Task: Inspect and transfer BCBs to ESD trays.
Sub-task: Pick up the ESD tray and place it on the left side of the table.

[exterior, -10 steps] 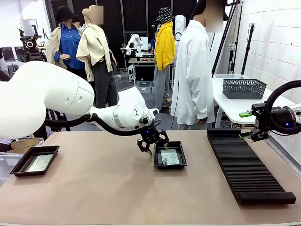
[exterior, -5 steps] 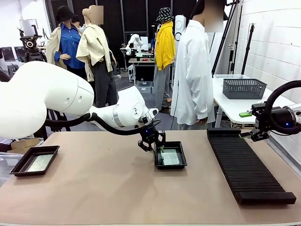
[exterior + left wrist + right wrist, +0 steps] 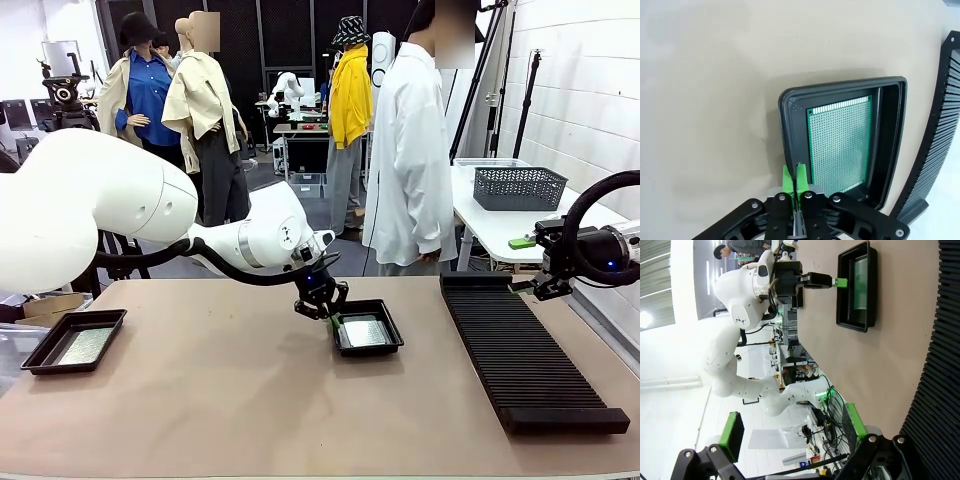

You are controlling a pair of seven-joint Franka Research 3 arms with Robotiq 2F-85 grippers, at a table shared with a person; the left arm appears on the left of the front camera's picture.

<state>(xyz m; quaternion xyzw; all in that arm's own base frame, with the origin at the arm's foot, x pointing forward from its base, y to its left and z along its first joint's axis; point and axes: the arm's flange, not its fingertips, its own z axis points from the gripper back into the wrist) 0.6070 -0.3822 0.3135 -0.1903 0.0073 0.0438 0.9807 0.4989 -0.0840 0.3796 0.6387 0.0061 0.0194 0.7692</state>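
The green pads [image 3: 788,181] of the left gripper [image 3: 794,181] are pressed together on the left rim of a black tray [image 3: 790,134], and the tray is seen tilted up at that side in the front view. A green circuit board [image 3: 840,142] is lying flat inside it. Off to the right, the right gripper [image 3: 790,440] is held with its fingers spread wide, nothing between them, above the edge of a long black ribbed rack [image 3: 525,365]. At the far left of the table [image 3: 240,410], a second tray [image 3: 40,352] is seen with another board [image 3: 84,345] in it.
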